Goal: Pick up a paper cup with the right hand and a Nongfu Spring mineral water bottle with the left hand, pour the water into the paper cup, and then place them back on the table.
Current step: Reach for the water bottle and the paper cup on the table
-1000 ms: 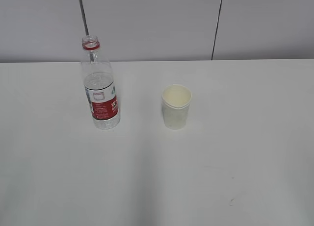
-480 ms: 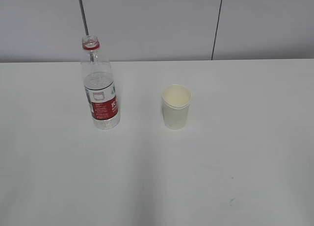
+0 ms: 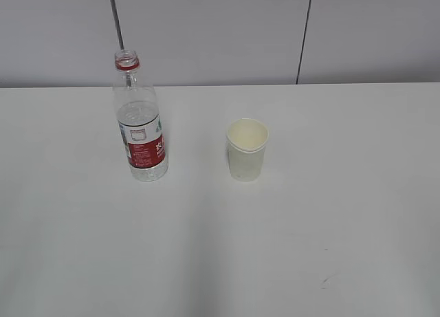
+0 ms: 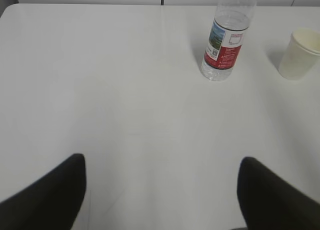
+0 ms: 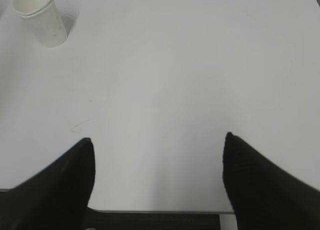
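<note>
Both pincers hang spread wide and empty over the near part of the desk [image 3: 357,248]. Our left pincer [image 4: 160,190] shows only its two dark fingers at the bottom corners of its wrist view, with bare white surface between them; our right pincer [image 5: 157,180] looks the same in its own view. Neither reaches into the exterior view.

From the left pincer, the Nongfu Spring mineral water bottle [image 4: 226,45] lies well ahead and off to the right — upright, long axis vertical, open at the neck, water showing up to about the top of the label. From the right pincer, the paper cup [image 5: 40,18] lies well ahead and off to the left, also upright, mouth up.

In the exterior view the bottle [image 3: 139,121] stands left of the cup [image 3: 247,150], near but apart. So each arm is the nearer one to its own object — we judge both approaches should run forward and angle inward, closing from the side on upright bodies.
</note>
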